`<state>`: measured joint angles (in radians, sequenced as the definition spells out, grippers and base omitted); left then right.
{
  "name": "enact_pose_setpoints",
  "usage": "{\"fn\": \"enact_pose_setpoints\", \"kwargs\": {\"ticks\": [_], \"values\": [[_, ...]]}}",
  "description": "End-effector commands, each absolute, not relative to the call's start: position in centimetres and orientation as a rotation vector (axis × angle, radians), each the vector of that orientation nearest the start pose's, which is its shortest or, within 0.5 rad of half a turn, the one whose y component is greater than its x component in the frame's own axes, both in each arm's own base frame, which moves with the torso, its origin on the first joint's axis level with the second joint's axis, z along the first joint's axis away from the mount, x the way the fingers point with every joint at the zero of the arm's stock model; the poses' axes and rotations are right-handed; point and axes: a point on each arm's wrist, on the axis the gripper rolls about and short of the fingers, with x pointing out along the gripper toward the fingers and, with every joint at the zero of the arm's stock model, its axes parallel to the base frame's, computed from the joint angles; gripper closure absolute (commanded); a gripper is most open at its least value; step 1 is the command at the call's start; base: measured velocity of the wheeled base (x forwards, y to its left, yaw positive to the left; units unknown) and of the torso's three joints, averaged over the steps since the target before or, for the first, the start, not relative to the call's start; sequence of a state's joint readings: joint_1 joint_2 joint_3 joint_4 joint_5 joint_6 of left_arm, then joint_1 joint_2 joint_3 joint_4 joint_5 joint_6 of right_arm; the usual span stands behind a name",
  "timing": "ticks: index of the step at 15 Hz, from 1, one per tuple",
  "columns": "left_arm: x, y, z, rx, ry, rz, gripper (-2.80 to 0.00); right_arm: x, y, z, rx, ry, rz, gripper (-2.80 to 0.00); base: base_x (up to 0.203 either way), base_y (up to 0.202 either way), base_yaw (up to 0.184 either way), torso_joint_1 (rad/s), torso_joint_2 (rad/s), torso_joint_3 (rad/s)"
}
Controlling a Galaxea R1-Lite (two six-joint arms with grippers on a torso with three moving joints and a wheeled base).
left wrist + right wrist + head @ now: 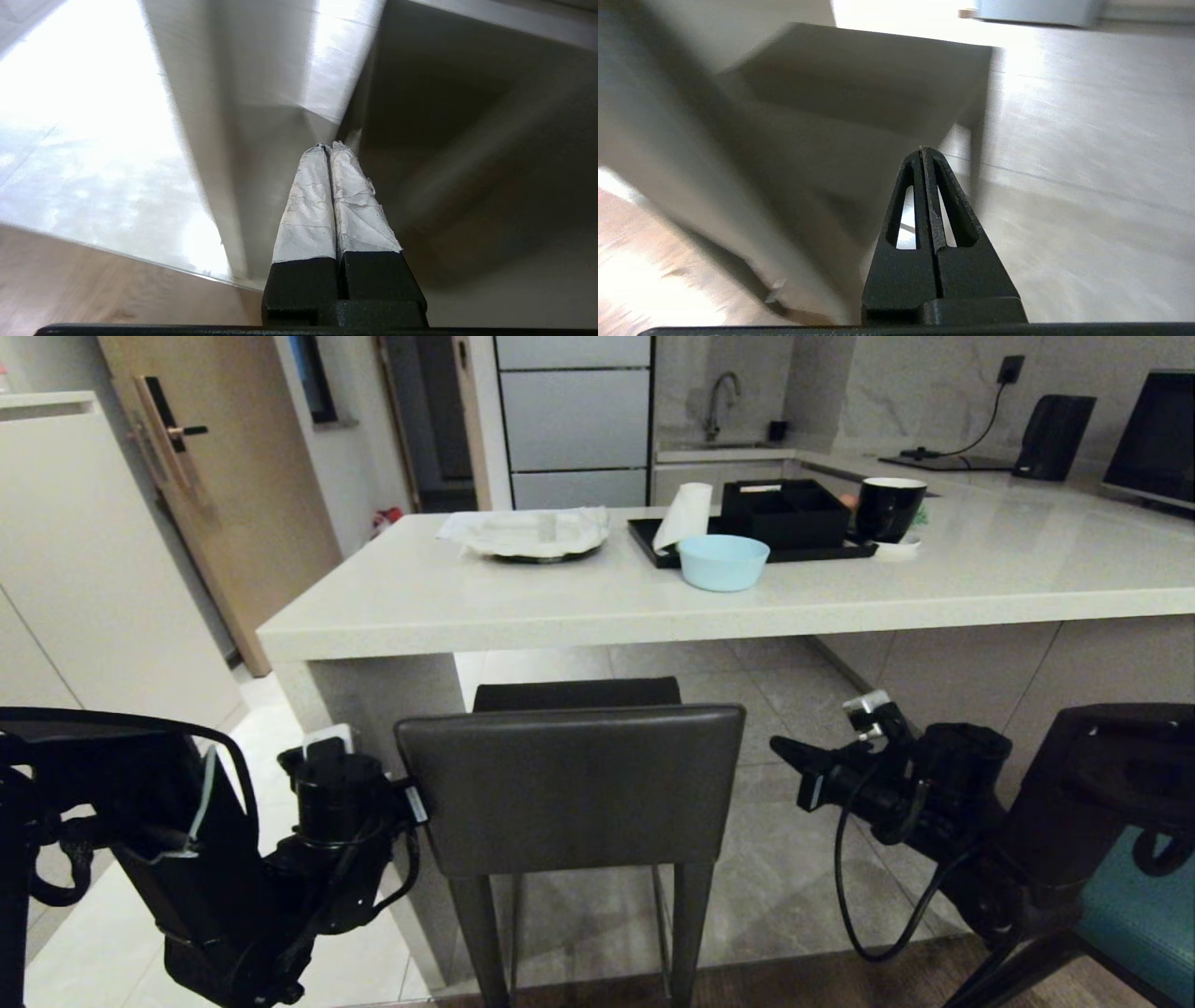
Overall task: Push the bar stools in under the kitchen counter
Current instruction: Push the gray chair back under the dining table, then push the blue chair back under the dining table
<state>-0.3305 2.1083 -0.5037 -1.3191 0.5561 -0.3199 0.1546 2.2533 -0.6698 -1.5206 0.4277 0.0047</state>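
Observation:
The dark grey leather bar stool (569, 784) stands in front of me, its seat partly under the edge of the off-white kitchen counter (560, 607). My left gripper (411, 803) is shut and sits at the left edge of the stool's backrest. In the left wrist view its white-taped fingertips (322, 158) are pressed together beside the dark stool (467, 140). My right gripper (780, 747) is shut, empty, a short gap right of the backrest. The right wrist view shows the right gripper (923, 150) pointing toward the stool (859, 88). The teal bar stool (1139, 915) is at the lower right.
On the counter stand a light blue bowl (723, 562), a black tray (653, 543) with a black box and paper roll, a black mug (889, 509) and a cloth-covered plate (527, 534). A white cabinet (84, 569) and a wooden door (233, 476) are at the left.

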Motion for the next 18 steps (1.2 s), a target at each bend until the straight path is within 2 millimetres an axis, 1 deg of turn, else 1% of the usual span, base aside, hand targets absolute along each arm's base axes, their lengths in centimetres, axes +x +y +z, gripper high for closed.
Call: {"fn": "enact_pose_setpoints", "kwargs": {"ticks": [1, 3, 5, 8, 10, 12, 13, 15, 18], "values": [[30.4, -8.0, 6.3, -0.212, 0.182, 0.303, 0.00, 35.2, 4.3, 5.7, 0.018, 0.061, 0.521, 0.00, 0.000, 0.000, 0.000, 0.000, 0.00, 0.000], [29.4, -7.1, 7.0, -0.218, 0.179, 0.320, 0.00, 34.1, 3.5, 6.5, 0.051, 0.070, 0.499, 0.00, 0.000, 0.000, 0.000, 0.000, 0.00, 0.000], [27.6, -6.7, 8.3, -0.232, 0.166, 0.296, 0.00, 32.7, 3.3, 7.7, 0.064, 0.063, 0.478, 0.00, 0.000, 0.000, 0.000, 0.000, 0.00, 0.000], [24.3, -5.9, 11.8, -0.281, 0.091, 0.156, 0.00, 29.5, 3.0, 10.2, 0.060, 0.030, 0.403, 0.00, 0.000, 0.000, 0.000, 0.000, 0.00, 0.000], [21.4, -5.3, 14.3, -0.280, 0.021, 0.017, 0.00, 26.5, 2.7, 12.2, 0.053, -0.012, 0.344, 0.00, 0.000, 0.000, 0.000, 0.000, 0.00, 0.000], [18.1, -4.6, 15.8, -0.208, -0.040, -0.119, 0.00, 23.3, 2.3, 14.2, 0.031, -0.069, 0.278, 0.00, 0.000, 0.000, 0.000, 0.000, 0.00, 0.000], [16.8, -4.0, 16.5, -0.153, -0.082, -0.159, 0.00, 21.7, 2.1, 15.5, 0.018, -0.110, 0.252, 0.00, 0.000, 0.000, 0.000, 0.000, 0.00, 0.000], [14.9, -3.3, 17.9, -0.073, -0.166, -0.183, 0.00, 18.3, 1.8, 18.1, 0.003, -0.190, 0.222, 0.00, 0.000, 0.000, 0.000, 0.000, 0.00, 0.000], [11.5, -1.8, 19.7, 0.004, -0.255, -0.126, 0.00, 12.1, 1.2, 21.4, -0.008, -0.262, 0.200, 0.00, 0.000, 0.000, 0.000, 0.000, 0.00, 0.000]]}}
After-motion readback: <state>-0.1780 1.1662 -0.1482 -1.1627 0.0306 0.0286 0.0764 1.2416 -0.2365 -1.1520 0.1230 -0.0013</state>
